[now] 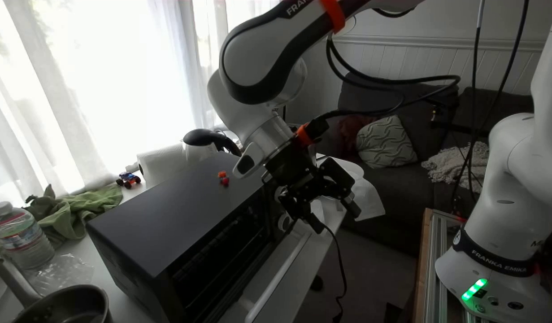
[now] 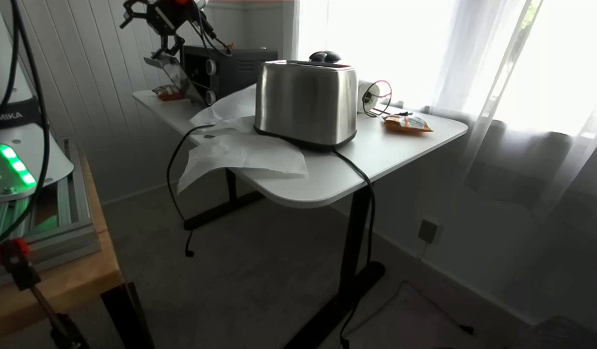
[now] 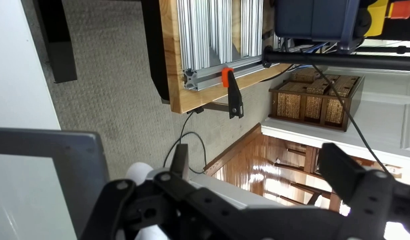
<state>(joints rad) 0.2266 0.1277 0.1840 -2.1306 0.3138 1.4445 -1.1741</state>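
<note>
Taking the claw (image 1: 335, 217) as the centre of my dial in an exterior view, I read from the left. A capped water bottle (image 1: 22, 237) stood at nine o'clock, with a metal pan (image 1: 74, 294) between eight and nine. Also at nine I saw a crumpled green cloth (image 1: 80, 211), then a small toy truck (image 1: 128, 180) just past nine and a paper towel roll (image 1: 168, 161) lying sideways towards ten. Next on the tabletop (image 2: 390, 150) came the dark oven (image 1: 181, 206), at nine o'clock and nearest my claw, with a little red-and-orange toy (image 1: 224, 181) on top. Its door (image 2: 179, 77) was tilted open, the pale handle (image 1: 276, 279) between seven and eight. One fingertip (image 1: 316, 224) hovered close by the handle's end; I could not tell whether they touched. My claw itself hung near the white knobs (image 2: 211, 67), jaws spread wide, holding nothing. Beyond it, white paper (image 1: 370, 202) drooped at two, a patterned cushion (image 1: 385, 146) leaned on the sofa (image 1: 406, 188) at one, and the arm's base (image 1: 518, 285) stood at four, its light (image 1: 474, 289) green.
</note>
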